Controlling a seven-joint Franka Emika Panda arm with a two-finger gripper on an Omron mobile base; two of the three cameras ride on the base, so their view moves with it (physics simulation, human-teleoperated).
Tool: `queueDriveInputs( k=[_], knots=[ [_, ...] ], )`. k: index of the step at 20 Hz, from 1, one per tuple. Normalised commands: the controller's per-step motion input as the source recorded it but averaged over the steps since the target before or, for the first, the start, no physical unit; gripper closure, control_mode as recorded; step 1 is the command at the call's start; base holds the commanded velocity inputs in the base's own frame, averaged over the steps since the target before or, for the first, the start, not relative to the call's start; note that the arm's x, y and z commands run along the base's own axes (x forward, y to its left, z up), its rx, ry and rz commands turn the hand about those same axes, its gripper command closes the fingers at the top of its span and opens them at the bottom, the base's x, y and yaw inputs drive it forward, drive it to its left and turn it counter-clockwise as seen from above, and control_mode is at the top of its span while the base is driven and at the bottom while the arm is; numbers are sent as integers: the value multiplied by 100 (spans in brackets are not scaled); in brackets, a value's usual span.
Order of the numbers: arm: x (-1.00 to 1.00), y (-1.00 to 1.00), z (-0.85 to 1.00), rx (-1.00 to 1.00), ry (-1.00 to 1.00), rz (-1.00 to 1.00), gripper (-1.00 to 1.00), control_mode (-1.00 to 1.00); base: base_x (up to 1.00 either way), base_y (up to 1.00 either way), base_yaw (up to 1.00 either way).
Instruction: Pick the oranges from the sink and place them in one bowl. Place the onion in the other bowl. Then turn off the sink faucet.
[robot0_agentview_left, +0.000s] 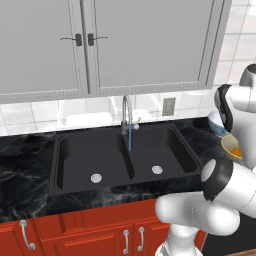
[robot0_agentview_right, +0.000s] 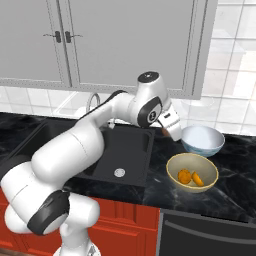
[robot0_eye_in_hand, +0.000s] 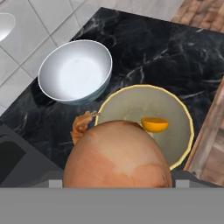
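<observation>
Black marble counter (robot0_agentview_right: 235, 190), white-tiled wall (robot0_agentview_right: 235, 75)

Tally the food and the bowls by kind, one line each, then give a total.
oranges: 2, both in the yellow-tan bowl
onion: 1, held in the gripper
bowls: 2, the yellow-tan one and the pale blue-white bowl, which has nothing in it
Total: 5
</observation>
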Motion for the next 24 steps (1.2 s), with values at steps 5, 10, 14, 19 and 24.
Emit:
queueDriveInputs(
  k=[5,10,14,19,24],
  knots=[
    [5,-7,-12,0,0,0,100,-100,0,0,0],
    [8,-7,-1,0,0,0,100,-100,0,0,0],
    [13,-7,0,0,0,0,100,-100,0,0,0],
    [14,-5,0,0,0,0,100,-100,0,0,0],
    [14,-6,-1,0,0,0,100,-100,0,0,0]
  ],
)
